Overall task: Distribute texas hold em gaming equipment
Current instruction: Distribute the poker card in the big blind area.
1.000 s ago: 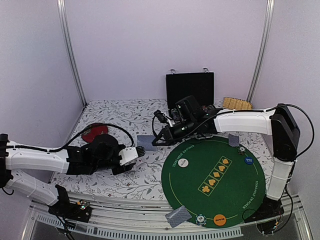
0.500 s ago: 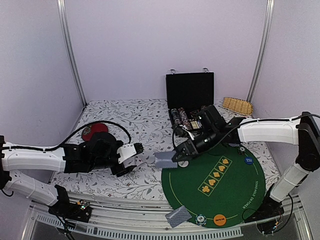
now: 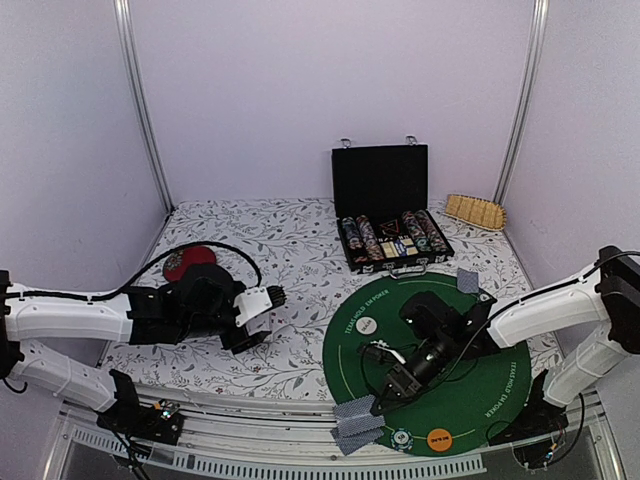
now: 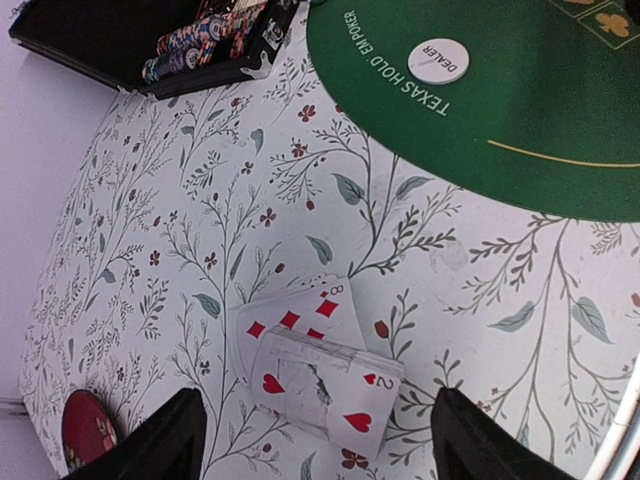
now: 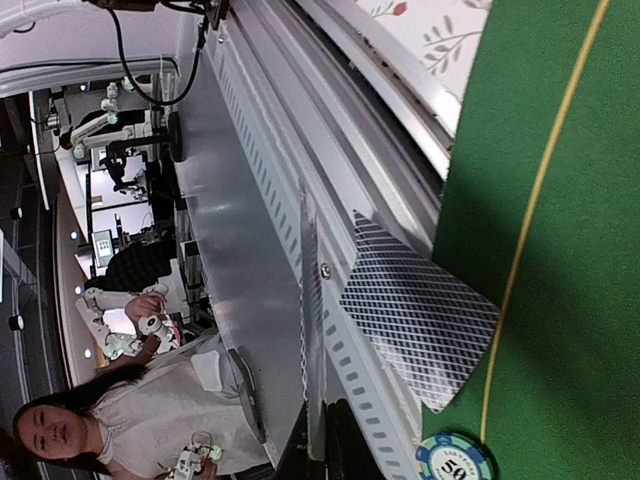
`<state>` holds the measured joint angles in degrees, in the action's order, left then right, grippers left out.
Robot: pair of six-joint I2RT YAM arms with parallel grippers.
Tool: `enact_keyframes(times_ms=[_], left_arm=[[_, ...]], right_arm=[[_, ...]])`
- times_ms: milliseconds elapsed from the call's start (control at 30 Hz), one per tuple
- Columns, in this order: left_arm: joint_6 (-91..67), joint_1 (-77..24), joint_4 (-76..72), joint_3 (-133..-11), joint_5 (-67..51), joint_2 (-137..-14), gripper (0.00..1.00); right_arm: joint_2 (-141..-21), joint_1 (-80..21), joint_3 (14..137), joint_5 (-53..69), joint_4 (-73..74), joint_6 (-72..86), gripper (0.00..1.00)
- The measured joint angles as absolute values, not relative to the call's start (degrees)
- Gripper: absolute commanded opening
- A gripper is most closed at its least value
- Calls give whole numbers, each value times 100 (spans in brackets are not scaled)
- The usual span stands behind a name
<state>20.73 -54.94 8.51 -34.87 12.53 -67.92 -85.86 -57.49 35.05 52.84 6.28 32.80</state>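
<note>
Starting with the left claw: state?

ME: My left claw is spread wide and grips nothing. Both fingers stand clear of what lies between them: a face-up card stack, two of hearts on top. An eight of diamonds pokes out from under its far side. Both lie flat on the flowered cloth.

OBS: Outward from there?

ME: Just beside one finger, at the frame corner, is the red dish. Farther off is the green mat, with the white dealer disc near its rim. Beyond that stands the black case, lid up, with rows of striped chips inside.

OBS: Right claw?

ME: My right claw sits low over the mat's near rim. It is clamped shut. Its tip is at the corner of a face-down card; touching or just beside, unresolved. A second face-down card lies nearer the table edge. The wrist view resolves only one patterned back, hanging off the mat over the metal rail.

OBS: Further out?

ME: Beside the cards is a striped chip marked 50, then the orange disc. Well apart, on the mat's far side, are the blue disc and another face-down card. The woven tan piece sits at the back wall, right of the case.
</note>
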Motion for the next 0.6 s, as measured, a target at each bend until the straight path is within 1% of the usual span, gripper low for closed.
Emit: enact_keyframes(times_ms=[67, 200, 267, 300, 433, 533, 600], left_arm=[[2073, -5494, 851, -3494, 1253, -6792, 80], [2073, -5492, 851, -3505, 1251, -6792, 80], [2071, -5492, 851, -3509, 1251, -6792, 80], [2073, -5492, 851, -3509, 1251, -6792, 80], [2073, -5489, 854, -3511, 1251, -6794, 82], [2069, -5489, 856, -3509, 1249, -6803, 89], [2023, -5489, 882, -3522, 1249, -6838, 91]], right_arm=[[-8604, -5874, 3505, 5295, 419, 3385, 3], [-8851, -5935, 3548, 5284, 187, 3424, 12], [-9094, -5935, 3625, 5218, 263, 3345, 20], [-9190, -5935, 3662, 5183, 327, 3304, 27], [-9345, -5951, 3913, 4888, 882, 2989, 37], [-9343, -5957, 4289, 4491, 1474, 2735, 47], [-9321, -5957, 4589, 4176, 1894, 2593, 54]])
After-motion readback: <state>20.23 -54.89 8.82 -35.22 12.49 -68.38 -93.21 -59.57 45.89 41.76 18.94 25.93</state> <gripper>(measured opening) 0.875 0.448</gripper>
